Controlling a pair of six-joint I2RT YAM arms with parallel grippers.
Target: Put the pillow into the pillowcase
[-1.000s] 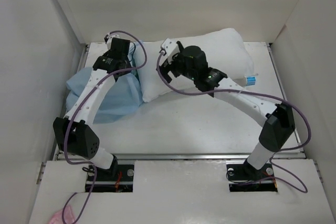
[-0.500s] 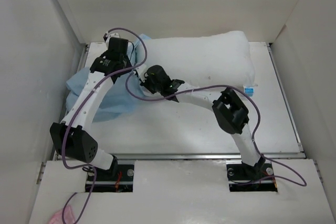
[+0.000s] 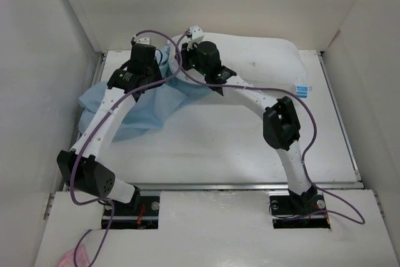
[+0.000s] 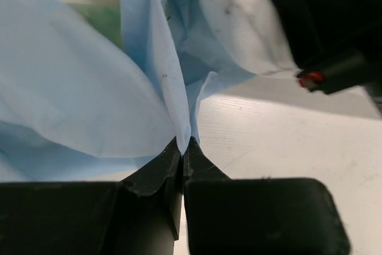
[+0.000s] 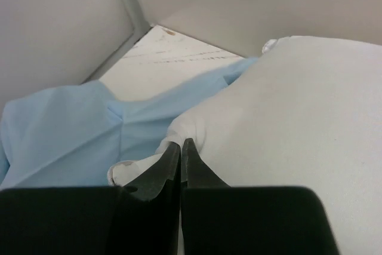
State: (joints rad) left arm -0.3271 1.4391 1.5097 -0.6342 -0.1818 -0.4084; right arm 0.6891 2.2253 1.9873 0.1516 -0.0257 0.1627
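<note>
We are holding left jaws pinched on the pillowcase (image 4: 71,88) edge, right jaws on a pillow (image 5: 286,117) corner (its bulk lying beyond them); pulling harder, we are risking fabric slipping free.

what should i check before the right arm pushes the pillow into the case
1. Left gripper shut on the pillowcase edge: ok.
2. Right gripper pinching a fold of the pillow: ok.
3. Pillowcase mouth open wide enough: cannot tell, folds hide it.
4. Gripped pillow corner at the mouth: ok, blue fabric lies right beside it.
5. Pillow inside the pillowcase: not ok, most of it lies outside in the top view.
</note>
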